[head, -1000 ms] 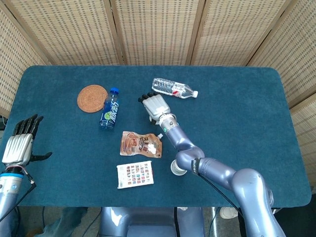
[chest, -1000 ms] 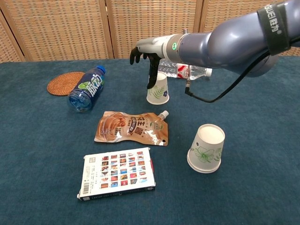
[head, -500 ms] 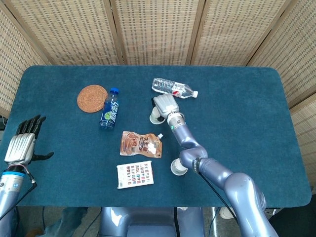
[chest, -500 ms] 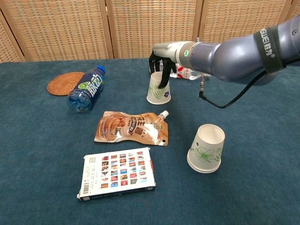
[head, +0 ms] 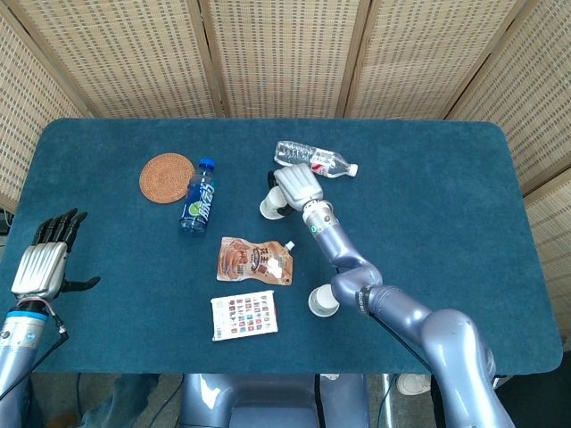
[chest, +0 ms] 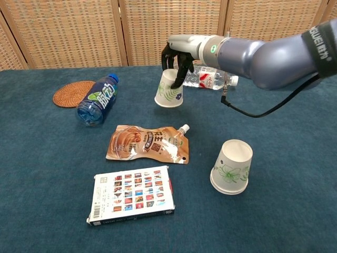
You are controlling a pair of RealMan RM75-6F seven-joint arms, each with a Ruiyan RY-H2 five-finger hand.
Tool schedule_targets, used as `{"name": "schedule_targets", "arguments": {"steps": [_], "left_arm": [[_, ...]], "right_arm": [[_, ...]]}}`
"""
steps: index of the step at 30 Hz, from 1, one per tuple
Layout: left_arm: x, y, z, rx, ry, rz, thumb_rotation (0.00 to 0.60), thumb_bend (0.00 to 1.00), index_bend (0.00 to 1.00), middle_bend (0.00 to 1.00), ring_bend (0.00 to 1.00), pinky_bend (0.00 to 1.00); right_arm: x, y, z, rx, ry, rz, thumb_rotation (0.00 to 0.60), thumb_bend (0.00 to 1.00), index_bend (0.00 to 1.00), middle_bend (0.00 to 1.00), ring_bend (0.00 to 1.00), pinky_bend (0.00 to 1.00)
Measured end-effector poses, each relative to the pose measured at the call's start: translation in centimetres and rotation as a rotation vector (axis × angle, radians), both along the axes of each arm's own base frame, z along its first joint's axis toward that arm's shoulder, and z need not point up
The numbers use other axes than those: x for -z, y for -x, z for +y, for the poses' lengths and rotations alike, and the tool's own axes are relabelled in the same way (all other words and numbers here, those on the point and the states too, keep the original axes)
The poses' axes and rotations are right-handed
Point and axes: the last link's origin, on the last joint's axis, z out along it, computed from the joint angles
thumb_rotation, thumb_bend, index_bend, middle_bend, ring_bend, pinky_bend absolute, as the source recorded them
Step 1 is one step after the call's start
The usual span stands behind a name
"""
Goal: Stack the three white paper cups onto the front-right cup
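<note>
Holding: the right hand (chest: 176, 57) grips a white paper cup (chest: 168, 89) with a green leaf print, fingers wrapped over its upper part; the cup hangs tilted, mouth down, clear of the blue tablecloth (chest: 295, 158).
Right hand, head view: the hand (head: 297, 185) sits just in front of the clear water bottle (head: 314, 160), with the held cup (head: 270, 207) poking out on its left side.
Front-right cup: a second white paper cup (chest: 231, 167) stands upside down on the cloth, well apart from the held one, to the right of the brown snack pouch (chest: 148, 144); in the head view this cup (head: 322, 302) shows partly behind the right forearm.
Left hand: the left hand (head: 43, 264) hovers at the table's left edge, far from the pouch, fingers spread and straight, holding nothing.
Pouch surroundings: a blue drink bottle (chest: 98, 99) lies on its side behind and left of the pouch; a round woven coaster (chest: 73, 93) rests just left of that bottle; a flat printed box (chest: 131, 195) lies right in front of the pouch.
Backdrop: woven screen panels (chest: 68, 31) stand behind the table.
</note>
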Motion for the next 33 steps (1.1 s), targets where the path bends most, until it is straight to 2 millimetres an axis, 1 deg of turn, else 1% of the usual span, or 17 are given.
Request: {"name": "schedule_targets", "arguments": {"steps": [2,5,8,10,14,16,18,19,21,24,28,33], "left_arm": [[0.0,-0.2,-0.1,0.01,0.001,0.001,0.6,0.0,0.0,0.0,0.0,0.0],[0.0,-0.4,-0.3,0.023,-0.001,0.002,0.6,0.0,0.0,0.0,0.0,0.0],[-0.1,-0.5,-0.5,0.032,-0.007,0.0,0.6,0.0,0.0,0.0,0.0,0.0],[-0.2,-0.5,-0.6,0.035,-0.008,-0.002,0.6,0.0,0.0,0.0,0.0,0.0],[-0.2,-0.4,-0.4,0.039,-0.006,0.002,0.6,0.0,0.0,0.0,0.0,0.0],[-0.2,-0.3,-0.3,0.039,-0.007,0.004,0.6,0.0,0.0,0.0,0.0,0.0],[-0.1,-0.3,-0.3,0.039,-0.006,0.007,0.6,0.0,0.0,0.0,0.0,0.0],[-0.1,-0.3,-0.3,0.039,-0.006,0.008,0.6,0.0,0.0,0.0,0.0,0.0],[0.0,-0.3,-0.3,0.04,-0.005,0.014,0.6,0.0,0.0,0.0,0.0,0.0],[0.2,-0.4,-0.3,0.043,-0.002,0.023,0.6,0.0,0.0,0.0,0.0,0.0],[0.3,-0.6,-0.2,0.062,-0.004,0.053,0.6,0.0,0.0,0.0,0.0,0.0],[0.4,-1.0,0.1,0.097,-0.023,0.084,0.6,0.0,0.0,0.0,0.0,0.0]], "right_arm": [[-1.0,-0.4,0.6,-0.033,-0.002,-0.016,0.6,0.45,0.55,0.54,0.52,0.61],[-3.0,-1.1,2.4,-0.087,-0.024,-0.043,0.6,0.46,0.55,0.54,0.52,0.61],[-5.5,-1.3,5.0,-0.131,-0.048,-0.059,0.6,0.47,0.55,0.54,0.52,0.62],[-7.5,-1.0,6.9,-0.149,-0.058,-0.061,0.6,0.48,0.55,0.54,0.52,0.62],[-11.7,0.8,10.5,-0.142,-0.054,-0.04,0.6,0.5,0.55,0.54,0.52,0.62],[-13.8,2.5,12.1,-0.117,-0.036,-0.013,0.6,0.51,0.55,0.54,0.52,0.62],[-15.5,4.3,13.6,-0.082,-0.018,0.016,0.6,0.51,0.55,0.54,0.52,0.62],[-15.9,5.1,14.2,-0.069,-0.013,0.026,0.6,0.51,0.55,0.54,0.52,0.62],[-16.7,6.3,15.4,-0.053,-0.006,0.044,0.6,0.51,0.55,0.54,0.52,0.62],[-16.8,7.5,16.9,-0.048,-0.025,0.076,0.6,0.51,0.55,0.54,0.52,0.62],[-16.3,8.9,18.4,-0.05,-0.06,0.117,0.6,0.53,0.55,0.54,0.52,0.62],[-15.4,9.9,19.3,-0.05,-0.088,0.129,0.6,0.53,0.55,0.54,0.52,0.62]]}}
